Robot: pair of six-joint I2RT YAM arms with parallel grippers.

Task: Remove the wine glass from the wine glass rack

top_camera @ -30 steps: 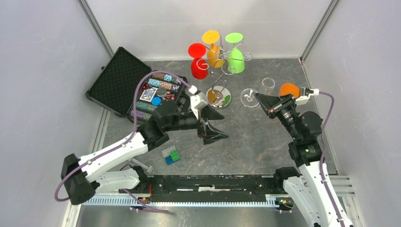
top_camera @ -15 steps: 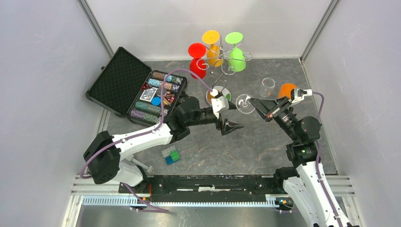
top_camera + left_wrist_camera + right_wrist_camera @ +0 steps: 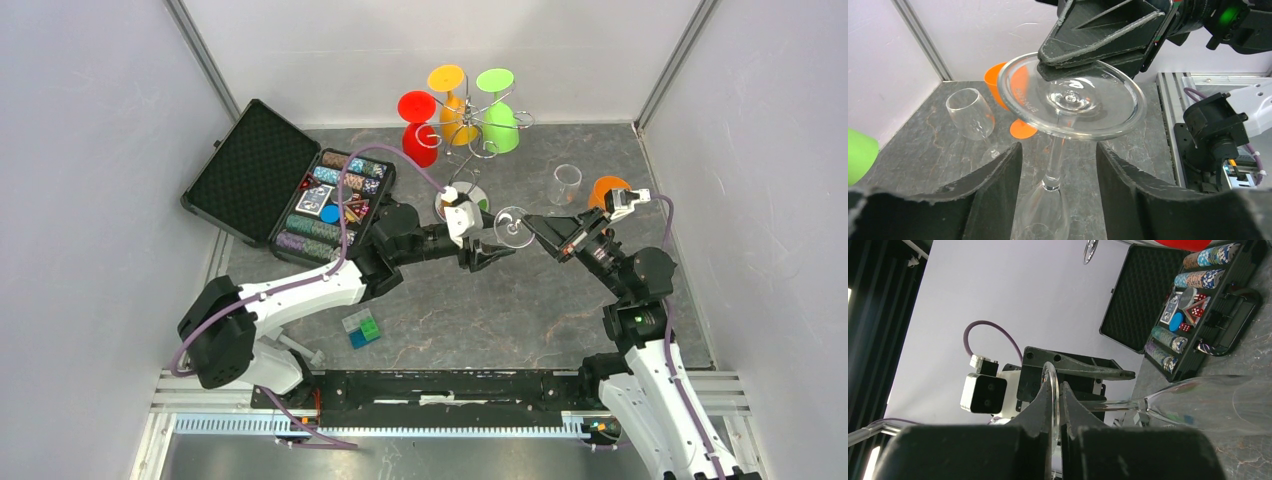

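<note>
— Grey mottled surface (image 3: 560, 300), with an open black case (image 3: 250, 165) of chips at its left. What about the wine glass rack (image 3: 483, 150)?

— It stands at the back. Red, orange and green glasses hang from its scrolled arms.

— And the clear wine glass (image 3: 1073, 100)?

— Off the rack, in the air just in front and to the right of the rack's mirrored base. It hangs upside down between the two arms.

— Who has it?

— The right end effector (image 3: 1057, 390) is clenched on the rim of its round foot.

— The left end effector (image 3: 1058, 150)?

— Closing. Its fingers (image 3: 993, 190) are spread on either side of the stem and bowl, with a gap on both sides.

— Anything smaller?

— A second clear glass (image 3: 566, 184) stands upright near the right arm, an orange one (image 3: 606, 188) beside it.
</note>
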